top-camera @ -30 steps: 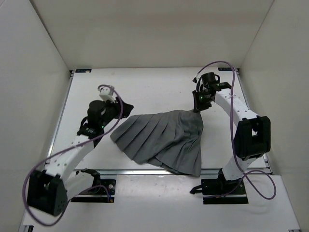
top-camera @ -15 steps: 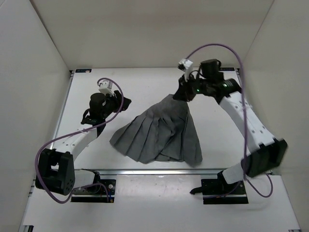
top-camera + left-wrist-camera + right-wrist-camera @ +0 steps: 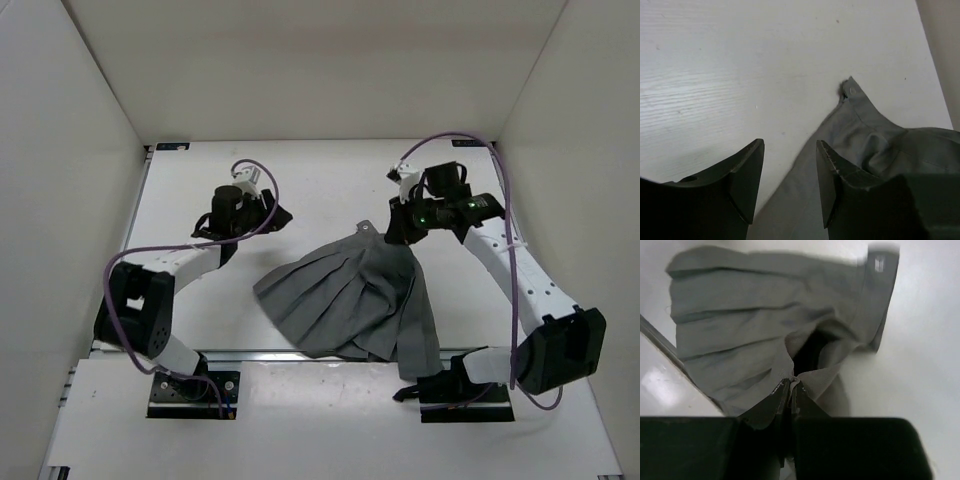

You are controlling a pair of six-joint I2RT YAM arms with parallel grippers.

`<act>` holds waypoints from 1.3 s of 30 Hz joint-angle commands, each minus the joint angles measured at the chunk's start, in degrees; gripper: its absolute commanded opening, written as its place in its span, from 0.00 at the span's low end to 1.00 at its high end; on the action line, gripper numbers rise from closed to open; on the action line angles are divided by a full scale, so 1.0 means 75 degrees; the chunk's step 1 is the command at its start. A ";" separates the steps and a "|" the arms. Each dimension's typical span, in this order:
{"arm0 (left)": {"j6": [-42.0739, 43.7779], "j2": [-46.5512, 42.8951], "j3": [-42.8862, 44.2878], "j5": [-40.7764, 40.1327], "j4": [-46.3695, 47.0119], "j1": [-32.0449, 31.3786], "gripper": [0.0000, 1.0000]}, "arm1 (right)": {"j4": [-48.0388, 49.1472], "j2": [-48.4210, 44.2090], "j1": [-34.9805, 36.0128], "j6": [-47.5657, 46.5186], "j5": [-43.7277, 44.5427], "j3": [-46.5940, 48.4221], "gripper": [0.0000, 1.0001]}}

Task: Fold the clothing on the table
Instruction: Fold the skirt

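The left gripper (image 3: pixel 272 216) reaches toward the free top corner of the clothing, jaws parted and empty. The right gripper (image 3: pixel 396 233), arm arched high, is clamped on the clothing (image 3: pixel 345 295).

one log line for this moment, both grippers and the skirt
left gripper: open, empty | right gripper: shut on skirt | skirt: unfolded on table

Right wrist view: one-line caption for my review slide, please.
Right pincer shut on a pinch of the mid-grey pleated fabric skirt above the flat white tabletop.
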 commanded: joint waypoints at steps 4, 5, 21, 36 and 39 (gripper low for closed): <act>0.0307 0.0756 0.1181 0.0362 -0.0459 -0.0818 0.60 | -0.0375 0.0387 -0.0899 0.2104 0.2234 -0.0422 0.00; 0.0412 0.0989 0.1472 0.0443 -0.0587 -0.0958 0.60 | -0.0457 0.0481 -0.0865 0.2209 0.2574 -0.0399 0.00; 0.1420 0.4387 0.5385 -0.0129 -0.2743 -0.1826 0.67 | -0.0388 0.0928 -0.0807 0.2081 0.3105 -0.0574 0.00; 0.1760 0.6335 0.7885 -0.0494 -0.4151 -0.2355 0.67 | -0.0282 0.1091 -0.0900 0.1987 0.3093 -0.0727 0.00; 0.1795 0.6557 0.8213 -0.0517 -0.4408 -0.2390 0.50 | -0.0271 0.1092 -0.0900 0.1964 0.3116 -0.0738 0.00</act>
